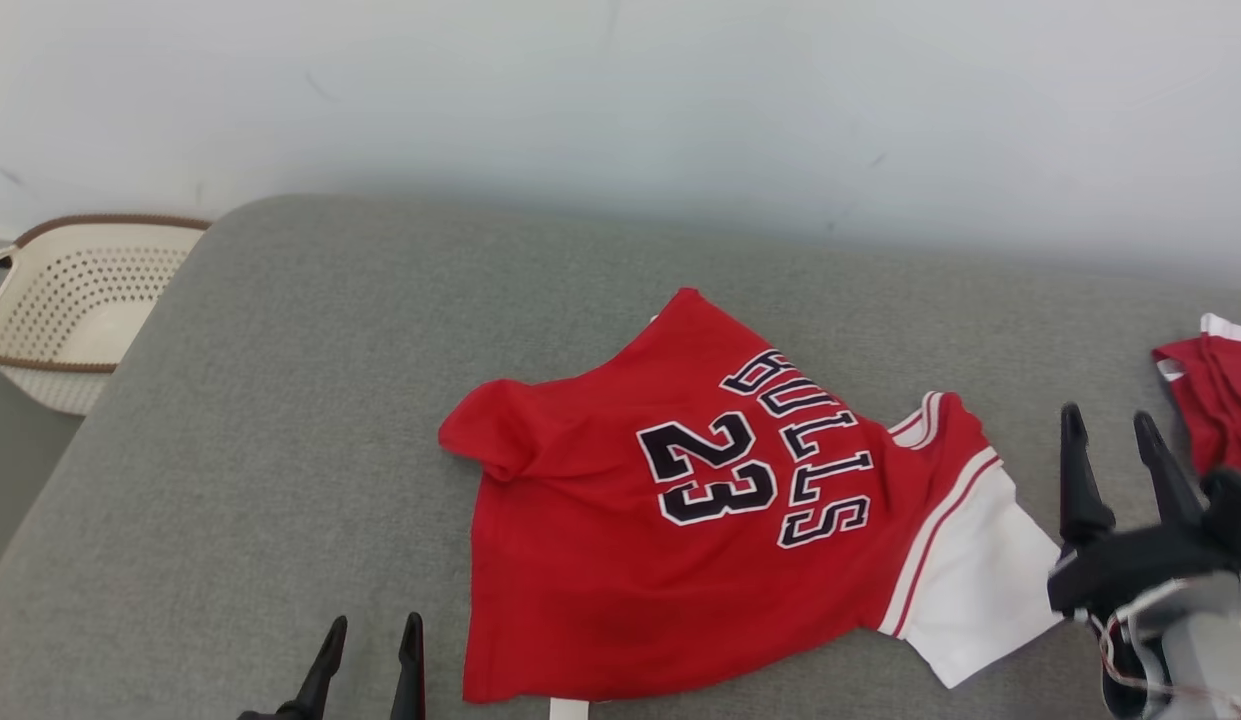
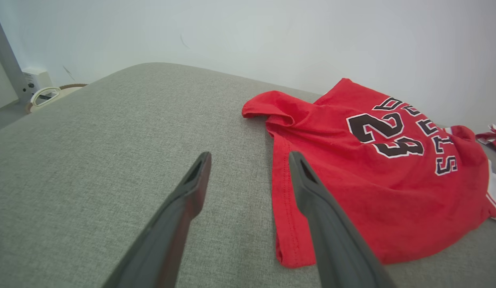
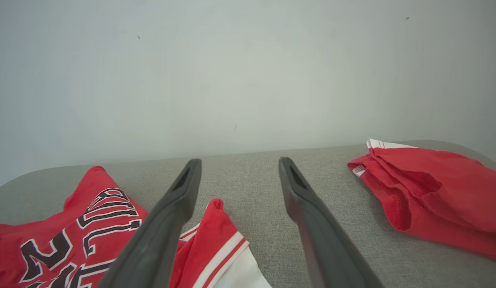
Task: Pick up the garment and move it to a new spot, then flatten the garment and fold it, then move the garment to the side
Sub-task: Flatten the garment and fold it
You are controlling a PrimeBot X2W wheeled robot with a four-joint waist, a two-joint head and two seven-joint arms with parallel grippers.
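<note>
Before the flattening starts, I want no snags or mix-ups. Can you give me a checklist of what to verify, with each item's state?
1. Left gripper open and empty: ok.
2. Right gripper open and clear of the jersey: ok.
3. Jersey lies flat: not ok. Its left corner is bunched and the shoulder by the white sleeve is rumpled.
4. Jersey apart from the other garment: ok, bare cushion lies between them.
5. Jersey's near hem well inside the cushion's edge: cannot tell, the hem reaches the bottom of the head view.
</note>
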